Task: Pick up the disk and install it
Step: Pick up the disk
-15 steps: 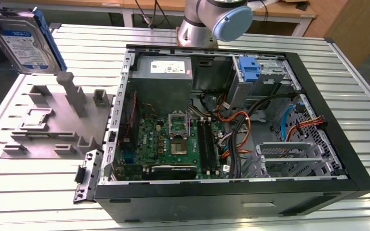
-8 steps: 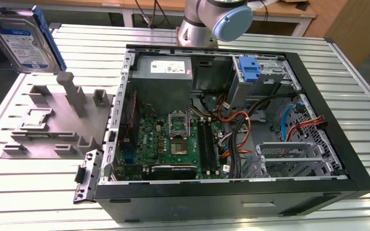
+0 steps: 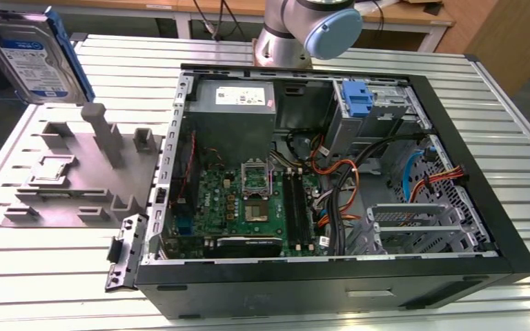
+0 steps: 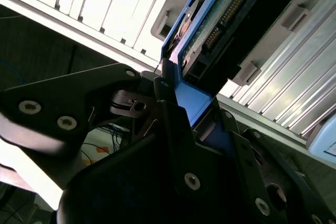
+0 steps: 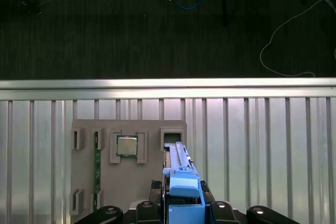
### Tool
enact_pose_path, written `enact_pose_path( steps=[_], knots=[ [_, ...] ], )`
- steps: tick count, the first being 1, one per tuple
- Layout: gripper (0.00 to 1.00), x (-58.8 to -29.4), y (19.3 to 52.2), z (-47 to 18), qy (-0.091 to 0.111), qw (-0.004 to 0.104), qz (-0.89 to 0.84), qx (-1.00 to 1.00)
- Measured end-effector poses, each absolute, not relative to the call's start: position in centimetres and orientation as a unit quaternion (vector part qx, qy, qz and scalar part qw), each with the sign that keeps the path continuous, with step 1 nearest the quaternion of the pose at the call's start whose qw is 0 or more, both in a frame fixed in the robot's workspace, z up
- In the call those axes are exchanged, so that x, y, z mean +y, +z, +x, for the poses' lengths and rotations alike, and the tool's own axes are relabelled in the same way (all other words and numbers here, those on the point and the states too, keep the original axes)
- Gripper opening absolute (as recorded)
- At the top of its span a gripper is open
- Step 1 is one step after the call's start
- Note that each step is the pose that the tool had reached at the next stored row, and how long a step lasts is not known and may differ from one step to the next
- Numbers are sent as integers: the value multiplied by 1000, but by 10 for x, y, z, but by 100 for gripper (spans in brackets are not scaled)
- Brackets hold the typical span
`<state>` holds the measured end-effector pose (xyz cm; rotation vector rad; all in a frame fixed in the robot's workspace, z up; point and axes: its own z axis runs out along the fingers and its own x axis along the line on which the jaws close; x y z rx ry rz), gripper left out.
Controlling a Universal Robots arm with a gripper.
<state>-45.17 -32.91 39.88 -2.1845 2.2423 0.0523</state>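
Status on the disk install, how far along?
Done: pickup. The disk hangs in the air, clear of the gray fixture, at the exterior view's left. In hand: the gripper is shut on the disk's blue carrier edge, as the second wrist view shows. Left: installing it; the disk is outside the open computer case.

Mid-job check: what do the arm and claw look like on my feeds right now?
In the exterior view the arm is smooth silver-grey tubing with a rounded light-blue joint cap. In the second wrist view the claw is matte black, built of flat angular linkage plates fastened with silver screws.
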Motion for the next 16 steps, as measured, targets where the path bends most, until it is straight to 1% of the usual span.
enact_pose_path(
  steps=[16],
  knots=[
    [36, -329, 404, -452, 17, 5, -698, 716]
  ],
)
